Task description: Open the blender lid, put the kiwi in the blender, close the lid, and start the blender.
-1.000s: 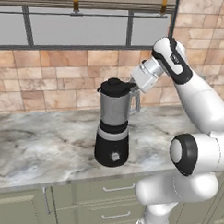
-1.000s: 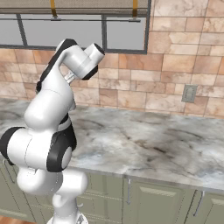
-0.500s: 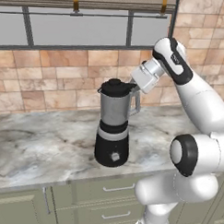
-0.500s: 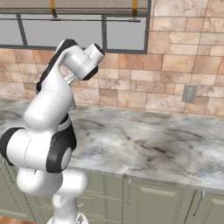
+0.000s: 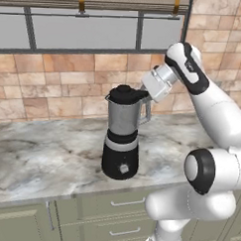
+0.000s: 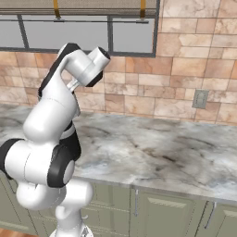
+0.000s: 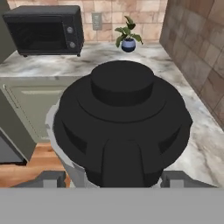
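Blender (image 5: 121,142) stands on the marble counter (image 5: 41,158) near its front edge, black base below, grey jar above, round knob facing forward. The blender lid (image 5: 125,94) sits on the jar top, its raised centre knob up. The gripper (image 7: 116,178) is at the lid's right side, its fingertips (image 7: 48,178) spread to either side of the lid's pour-lip and not clamping it. Beyond the lid, in the hand view, a black microwave (image 7: 43,29) and a small potted plant (image 7: 128,38) stand on the far counter.
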### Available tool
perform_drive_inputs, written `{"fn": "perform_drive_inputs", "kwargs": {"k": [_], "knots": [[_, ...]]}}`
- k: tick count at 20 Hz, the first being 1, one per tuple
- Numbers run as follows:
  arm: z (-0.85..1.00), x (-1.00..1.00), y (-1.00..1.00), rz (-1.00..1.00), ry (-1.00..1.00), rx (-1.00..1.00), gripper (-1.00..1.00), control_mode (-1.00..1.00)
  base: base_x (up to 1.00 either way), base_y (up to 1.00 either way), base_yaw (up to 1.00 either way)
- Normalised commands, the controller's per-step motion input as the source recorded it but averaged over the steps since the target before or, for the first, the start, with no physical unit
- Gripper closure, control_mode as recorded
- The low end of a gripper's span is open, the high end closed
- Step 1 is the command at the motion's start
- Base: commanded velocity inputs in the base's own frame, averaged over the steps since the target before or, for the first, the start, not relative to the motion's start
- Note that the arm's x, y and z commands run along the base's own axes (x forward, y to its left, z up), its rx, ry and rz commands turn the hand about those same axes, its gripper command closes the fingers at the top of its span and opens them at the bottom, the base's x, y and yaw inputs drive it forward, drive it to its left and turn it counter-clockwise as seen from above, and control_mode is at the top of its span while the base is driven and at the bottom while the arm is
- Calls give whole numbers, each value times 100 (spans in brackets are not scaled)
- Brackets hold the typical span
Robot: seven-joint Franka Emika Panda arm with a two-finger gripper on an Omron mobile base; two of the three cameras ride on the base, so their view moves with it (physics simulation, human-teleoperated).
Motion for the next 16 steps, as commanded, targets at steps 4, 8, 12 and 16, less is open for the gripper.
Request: {"fn": "perform_drive_inputs", "kwargs": {"k": [4,8,12,16], "knots": [[18,0,0,0,0,0,-100,-100,0,0,0],[35,0,0,0,0,0,-100,-100,0,0,0],[31,-12,0,-1,-5,0,-100,-100,0,0,0],[1,-78,10,-11,-9,0,-100,-100,0,0,0]]}}
